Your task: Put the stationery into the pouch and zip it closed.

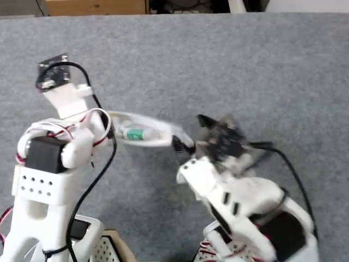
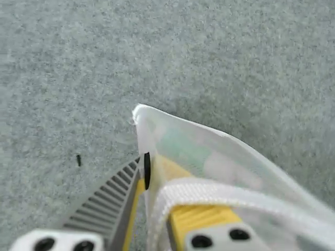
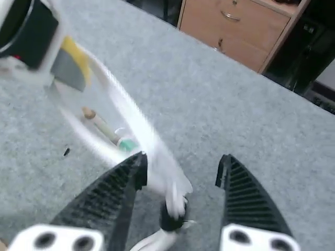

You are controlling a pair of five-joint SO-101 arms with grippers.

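The translucent white zip pouch (image 1: 143, 135) is held over the grey felt-covered bench (image 1: 245, 65), between the arms. Left gripper (image 2: 142, 172): fingers clamped on one end. Right gripper (image 3: 183, 159): fingers apart, straddling the opposite end. A green-banded stationery stick (image 3: 107, 133) lies inside.

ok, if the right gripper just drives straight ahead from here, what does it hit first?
Likely the pouch: its zipper pull end sits between the open jaws of the right gripper. Past it lies the grey table. Depth is unclear, so probable only.
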